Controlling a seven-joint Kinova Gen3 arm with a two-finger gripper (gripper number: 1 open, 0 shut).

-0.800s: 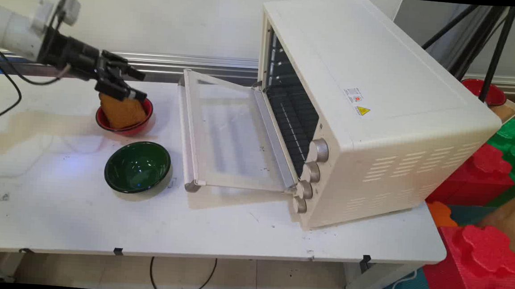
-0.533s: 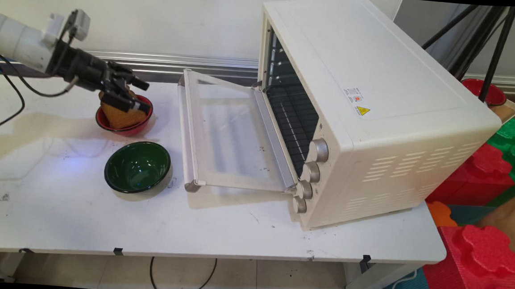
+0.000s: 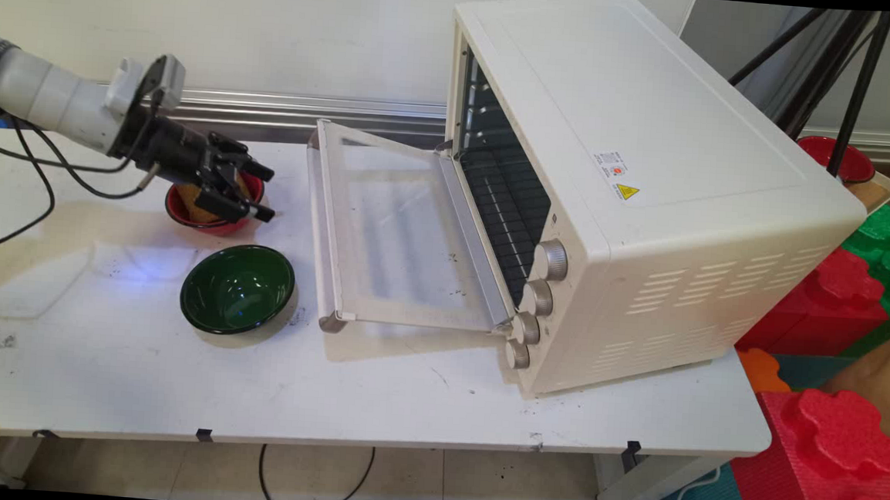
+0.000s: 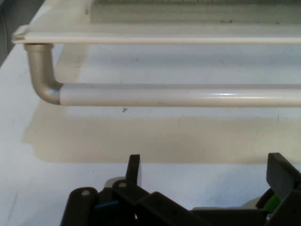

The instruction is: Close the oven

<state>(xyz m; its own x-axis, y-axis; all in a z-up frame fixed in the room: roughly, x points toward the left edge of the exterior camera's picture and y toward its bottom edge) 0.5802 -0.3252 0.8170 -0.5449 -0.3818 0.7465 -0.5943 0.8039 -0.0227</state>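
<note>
My hand (image 3: 254, 190) was spread apart over the bread (image 3: 199, 209) in the red bowl (image 3: 215, 224); dropping lower risked tipping it.

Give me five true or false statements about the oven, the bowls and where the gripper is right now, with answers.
1. The cream-white toaster oven's glass door hangs open. True.
2. The round dark green bowl holds a brown slice. False: it is empty; the brown bread-like slice sits in the small red bowl.
3. The black two-finger gripper is over the red bowl, its jaws apart. True.
4. The green bowl stands on the oven door. False: it stands on the white table, left of the door.
5. The hand view shows the door's silver bar handle. True.
</note>
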